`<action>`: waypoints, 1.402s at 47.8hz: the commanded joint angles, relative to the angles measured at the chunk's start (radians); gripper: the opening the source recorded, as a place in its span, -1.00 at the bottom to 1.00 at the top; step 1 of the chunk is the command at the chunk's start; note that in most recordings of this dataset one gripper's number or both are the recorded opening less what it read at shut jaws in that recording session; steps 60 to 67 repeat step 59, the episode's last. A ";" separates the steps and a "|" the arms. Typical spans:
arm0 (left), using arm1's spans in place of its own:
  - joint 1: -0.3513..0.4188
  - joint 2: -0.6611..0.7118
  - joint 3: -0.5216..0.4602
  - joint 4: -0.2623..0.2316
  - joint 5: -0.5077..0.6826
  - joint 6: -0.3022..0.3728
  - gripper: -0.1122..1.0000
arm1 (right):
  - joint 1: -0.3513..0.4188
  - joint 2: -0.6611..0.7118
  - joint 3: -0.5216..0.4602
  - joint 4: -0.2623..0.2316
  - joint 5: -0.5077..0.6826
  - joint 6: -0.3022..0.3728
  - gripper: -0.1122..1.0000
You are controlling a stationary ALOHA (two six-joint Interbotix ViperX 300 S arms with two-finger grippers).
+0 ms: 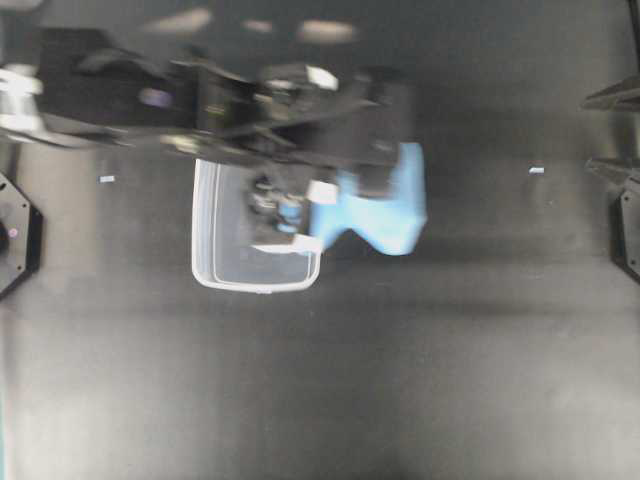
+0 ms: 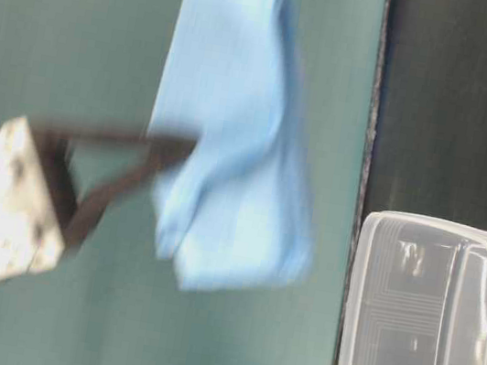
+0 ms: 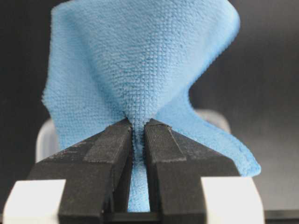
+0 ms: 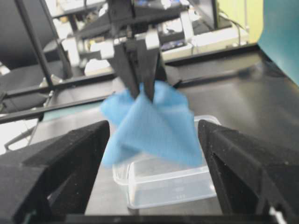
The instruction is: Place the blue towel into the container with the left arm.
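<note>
My left gripper (image 3: 138, 128) is shut on the blue towel (image 3: 140, 60), pinching a fold so the cloth hangs bunched in the air. In the overhead view the left gripper (image 1: 348, 187) holds the towel (image 1: 385, 210) just beyond the right rim of the clear container (image 1: 255, 275). In the table-level view the towel (image 2: 231, 144) hangs above and beside the container (image 2: 430, 323). The right wrist view shows the left gripper (image 4: 140, 91), the towel (image 4: 149, 126) and the empty container (image 4: 163, 182) below. My right gripper (image 4: 153, 135) is open, empty and far off.
Two small white scraps (image 1: 107, 179) (image 1: 536, 170) lie on the black table. Black arm mounts sit at the left edge (image 1: 15, 235) and right edge (image 1: 628, 230). A teal backdrop (image 2: 65, 25) stands behind the table.
</note>
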 commanded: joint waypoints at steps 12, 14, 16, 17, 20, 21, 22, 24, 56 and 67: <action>0.020 -0.195 0.249 0.002 -0.080 -0.009 -0.70 | 0.000 0.012 -0.006 0.002 -0.015 0.002 0.54; 0.020 -0.201 0.261 0.003 -0.089 -0.009 -0.70 | -0.002 0.012 -0.006 0.003 -0.012 0.002 0.54; 0.020 -0.202 0.272 0.003 -0.094 -0.009 -0.70 | -0.002 0.012 -0.006 0.002 -0.015 0.003 0.54; 0.021 -0.202 0.275 0.003 -0.094 -0.009 -0.70 | -0.002 0.012 -0.006 0.003 -0.015 0.003 0.54; 0.023 -0.199 0.285 0.003 -0.094 -0.009 -0.70 | 0.000 0.012 -0.006 0.002 -0.015 0.005 0.54; 0.023 -0.199 0.288 0.003 -0.095 -0.009 -0.70 | -0.002 0.012 -0.006 0.002 -0.015 0.005 0.54; 0.023 -0.198 0.293 0.003 -0.097 -0.009 -0.70 | -0.002 0.012 -0.006 0.002 -0.015 0.005 0.54; 0.023 -0.196 0.305 0.002 -0.100 -0.003 -0.70 | 0.000 0.012 -0.006 0.002 -0.017 0.006 0.54; 0.044 -0.183 0.446 0.002 -0.238 -0.009 0.00 | 0.000 0.012 -0.005 0.002 -0.017 0.006 0.54; 0.044 -0.183 0.440 0.003 -0.242 -0.018 0.38 | -0.002 0.012 -0.003 0.002 -0.017 0.006 0.54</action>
